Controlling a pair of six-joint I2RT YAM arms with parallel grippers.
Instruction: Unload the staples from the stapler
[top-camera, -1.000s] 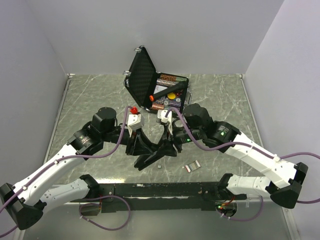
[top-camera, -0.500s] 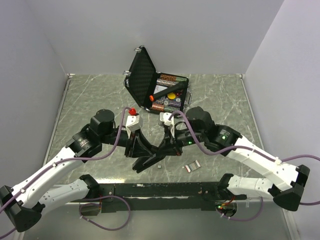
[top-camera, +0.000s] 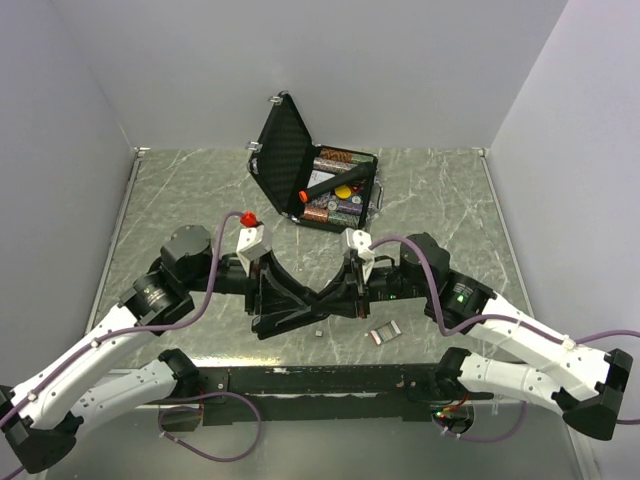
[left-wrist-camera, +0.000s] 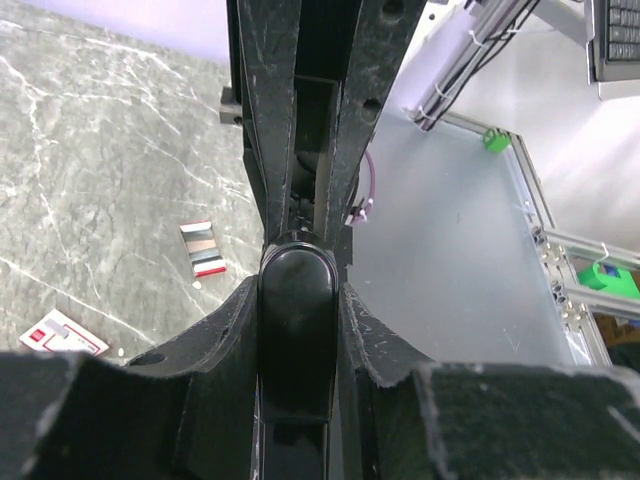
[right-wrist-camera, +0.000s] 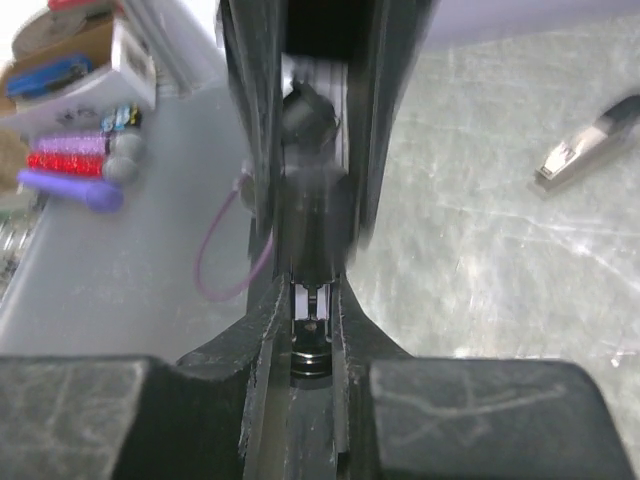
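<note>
The black stapler (top-camera: 300, 305) is held open in a wide V high over the table, between both grippers. My left gripper (top-camera: 266, 303) is shut on one black arm of it; in the left wrist view its fingers (left-wrist-camera: 225, 330) clamp the rounded black end (left-wrist-camera: 297, 310). My right gripper (top-camera: 343, 298) is shut on the other arm; the right wrist view shows the silver inner rail (right-wrist-camera: 312, 300) between its fingers (right-wrist-camera: 255, 330). Short silvery staple strips (top-camera: 383, 335) lie on the table to the stapler's right, also in the left wrist view (left-wrist-camera: 203, 250).
An open black foam-lined case (top-camera: 315, 175) with tools stands at the back centre. A small white and red box (left-wrist-camera: 62, 335) lies on the marble table (top-camera: 440, 200). A tiny grey piece (top-camera: 317, 331) lies under the stapler. A silvery object (right-wrist-camera: 585, 150) lies farther off.
Both wrists have swung outward, the left one left, the right one right. The stapler's two arms have spread into a wider, flatter V.
</note>
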